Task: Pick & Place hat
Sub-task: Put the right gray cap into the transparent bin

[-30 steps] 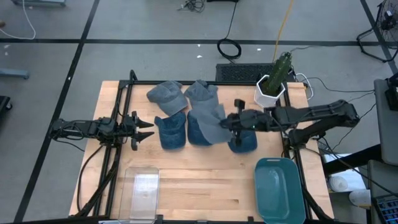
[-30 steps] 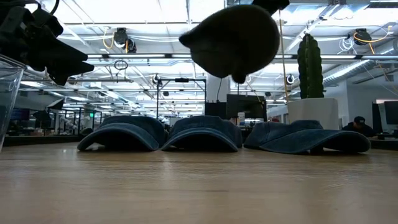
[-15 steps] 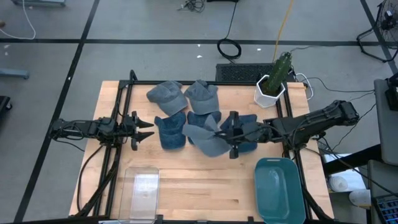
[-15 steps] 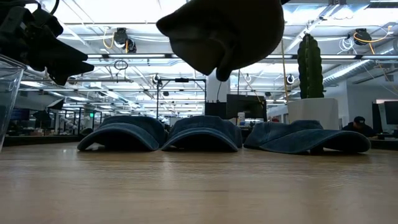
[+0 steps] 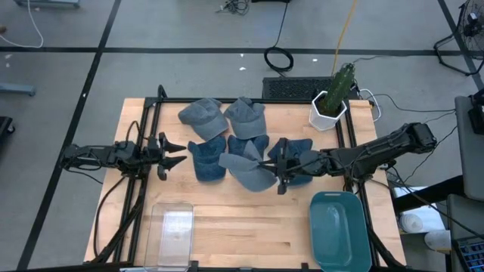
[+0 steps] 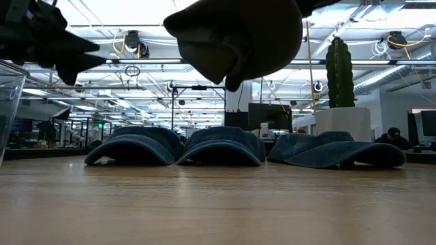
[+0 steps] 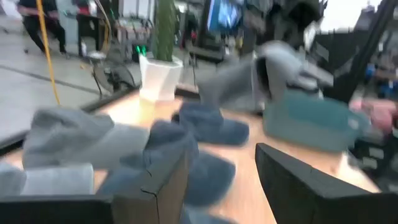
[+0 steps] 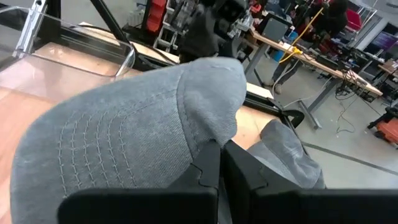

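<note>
Worktop [image 5: 249,219]: blue bin [image 5: 339,230] at front right, clear box [image 5: 172,227] at front left. Grey hat [image 5: 246,168] lifted above the blue hats [image 5: 208,159], pinched in right gripper [image 5: 274,168], fingers closed on it. Left gripper [image 5: 175,153] waits at left edge, fingers parted, empty.

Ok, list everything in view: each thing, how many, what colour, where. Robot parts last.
held hat: one, grey-blue, lifted above the table's middle in the right gripper.
hats on the table: five; two lighter grey-blue at the back, three darker blue in a row in front of them.
clear bin: one, transparent, front left.
teal bin: one, front right.
cactus pot: one, green plant in white pot, back right.
table: one, light wood.
left gripper: open, hovering left of the hats.
right gripper: shut on the held hat.
</note>
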### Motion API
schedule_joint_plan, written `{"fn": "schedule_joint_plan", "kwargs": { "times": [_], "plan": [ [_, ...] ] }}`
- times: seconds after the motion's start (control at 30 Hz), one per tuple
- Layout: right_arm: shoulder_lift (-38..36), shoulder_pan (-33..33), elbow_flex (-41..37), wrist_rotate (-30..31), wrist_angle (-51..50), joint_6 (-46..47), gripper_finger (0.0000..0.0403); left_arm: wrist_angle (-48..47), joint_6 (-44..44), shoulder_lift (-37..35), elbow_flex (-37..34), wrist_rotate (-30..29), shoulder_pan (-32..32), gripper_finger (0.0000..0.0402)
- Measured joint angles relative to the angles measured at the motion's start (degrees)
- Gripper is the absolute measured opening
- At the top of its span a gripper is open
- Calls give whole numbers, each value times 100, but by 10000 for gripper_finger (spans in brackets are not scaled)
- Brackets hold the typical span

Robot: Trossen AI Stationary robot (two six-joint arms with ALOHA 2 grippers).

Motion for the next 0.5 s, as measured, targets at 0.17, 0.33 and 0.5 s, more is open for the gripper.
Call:
{"fn": "schedule_joint_plan", "kwargs": {
  "times": [0.17,0.33,0.5],
  "plan": [
    [0,1,-100,-25,265,337,0,212,328,228,0,-2,-1,196],
    [0,13,-131,-41,374,460,0,620,766,673,0,45,-1,196],
    [77,72,-130,-24,735,417,0,1572,1087,1442,0,113,-2,196]
  ]
}}
